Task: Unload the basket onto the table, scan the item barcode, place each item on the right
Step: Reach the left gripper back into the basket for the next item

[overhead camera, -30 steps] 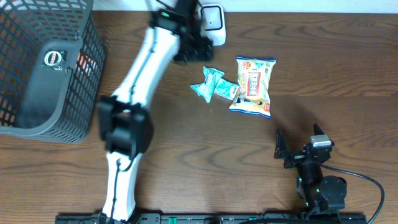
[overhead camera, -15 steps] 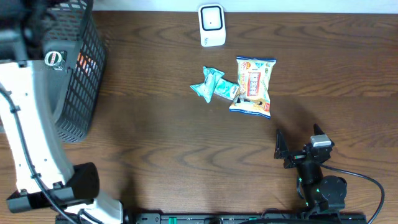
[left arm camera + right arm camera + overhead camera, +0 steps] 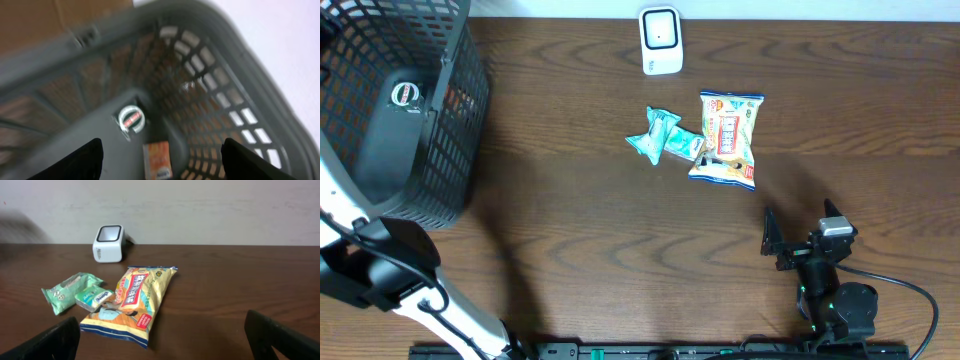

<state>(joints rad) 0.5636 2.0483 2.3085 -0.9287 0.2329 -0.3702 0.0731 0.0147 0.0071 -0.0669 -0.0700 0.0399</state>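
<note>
Over the grey mesh basket (image 3: 460,130) at the counter's (image 3: 600,250) left end, the left jaws stand wide apart and empty, dark fingers (image 3: 82,160) framing a round red-labelled item (image 3: 131,120) and what looks like an orange carton (image 3: 159,160) on the basket floor, both blurred. Near the counter's middle lies a yellow snack bag (image 3: 727,140), touching two teal packets (image 3: 653,133) on its left; the white barcode scanner (image 3: 661,40) stands beyond them. At the near right edge the right jaws are wide open, holding nothing
</note>
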